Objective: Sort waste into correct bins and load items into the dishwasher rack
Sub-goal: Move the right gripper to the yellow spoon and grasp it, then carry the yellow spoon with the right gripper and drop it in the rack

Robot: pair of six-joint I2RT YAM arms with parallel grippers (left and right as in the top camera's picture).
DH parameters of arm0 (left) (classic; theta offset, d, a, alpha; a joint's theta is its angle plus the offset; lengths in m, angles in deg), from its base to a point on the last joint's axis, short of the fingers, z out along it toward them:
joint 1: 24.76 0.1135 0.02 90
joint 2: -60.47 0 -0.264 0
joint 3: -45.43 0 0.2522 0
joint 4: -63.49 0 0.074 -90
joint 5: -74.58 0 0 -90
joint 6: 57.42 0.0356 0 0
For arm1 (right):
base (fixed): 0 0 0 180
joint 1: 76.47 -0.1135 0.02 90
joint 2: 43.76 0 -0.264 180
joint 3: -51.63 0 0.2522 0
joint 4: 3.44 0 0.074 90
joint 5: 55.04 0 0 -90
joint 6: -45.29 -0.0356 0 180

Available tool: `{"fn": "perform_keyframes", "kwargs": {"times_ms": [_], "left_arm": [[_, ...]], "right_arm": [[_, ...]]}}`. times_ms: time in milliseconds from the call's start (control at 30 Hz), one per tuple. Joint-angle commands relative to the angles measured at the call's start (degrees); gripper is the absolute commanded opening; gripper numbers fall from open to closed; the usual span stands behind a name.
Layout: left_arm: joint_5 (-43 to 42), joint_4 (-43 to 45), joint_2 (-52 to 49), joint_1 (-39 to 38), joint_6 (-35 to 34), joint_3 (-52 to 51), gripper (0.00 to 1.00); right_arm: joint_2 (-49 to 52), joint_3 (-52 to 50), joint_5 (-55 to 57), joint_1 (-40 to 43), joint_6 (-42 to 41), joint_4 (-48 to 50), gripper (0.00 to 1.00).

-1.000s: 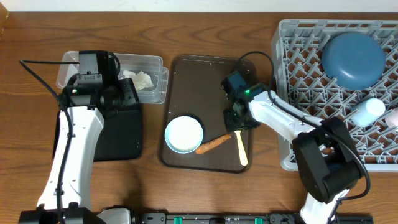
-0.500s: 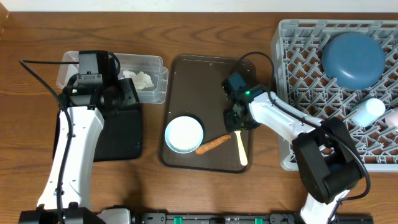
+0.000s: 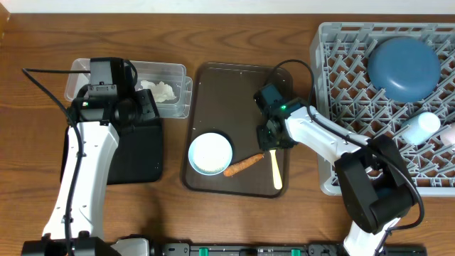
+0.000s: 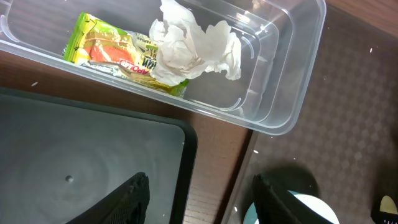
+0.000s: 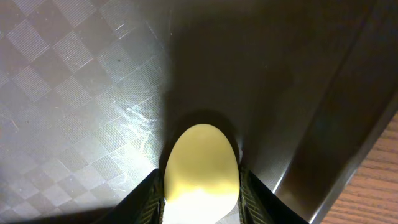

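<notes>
Right pincer has closed further: it clasps the pale yellow plastic spoon (image 5: 200, 162) on the flat brown tray (image 3: 227, 99); left pincer (image 4: 202, 199) gapes empty. Crumpled white tissue (image 4: 193, 46) and yellow-green wrapper (image 4: 106, 50) lie in the clear plastic tub (image 4: 292, 93), toward the far-left corner; dark blue round plate (image 3: 404, 67) is racked at the right edge. White round bowl (image 3: 210, 153) and orange carrot-like stick (image 3: 243, 165) remain.

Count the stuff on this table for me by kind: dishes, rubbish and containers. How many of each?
Dishes: 5 (plate, bowl, blue cup, pink cup, spoon)
Rubbish: 3 (tissue, wrapper, carrot stick)
Containers: 4 (tub, black tray, brown tray, rack)
Total: 12
</notes>
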Motion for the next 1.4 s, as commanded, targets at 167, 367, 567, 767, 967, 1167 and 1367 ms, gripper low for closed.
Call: {"fn": "perform_keyframes", "kwargs": {"times_ms": [167, 367, 567, 767, 967, 1167, 1367], "left_arm": [[0.7, 0.0, 0.2, 0.1, -0.5, 0.2, 0.56], [0.8, 0.0, 0.2, 0.1, -0.5, 0.2, 0.56], [0.7, 0.0, 0.2, 0.1, -0.5, 0.2, 0.56], [0.7, 0.0, 0.2, 0.1, -0.5, 0.2, 0.56], [0.7, 0.0, 0.2, 0.1, -0.5, 0.2, 0.56], [0.7, 0.1, 0.2, 0.1, -0.5, 0.2, 0.56], [0.7, 0.0, 0.2, 0.1, -0.5, 0.2, 0.56]], "right_arm": [[0.3, -1.2, 1.0, -0.1, 0.3, 0.2, 0.32], [0.3, -0.8, -0.2, -0.1, 0.3, 0.2, 0.32], [0.2, 7.0, -0.1, 1.3, 3.9, -4.9, 0.32], [0.2, 18.6, -0.1, 4.1, 8.4, -12.2, 0.29], [0.2, 29.5, -0.1, 8.4, 11.7, -20.5, 0.27], [0.2, 37.1, -3.0, 15.4, 17.0, -28.5, 0.28], [0.2, 40.9, -7.3, 24.3, 21.4, -34.3, 0.3]]}}
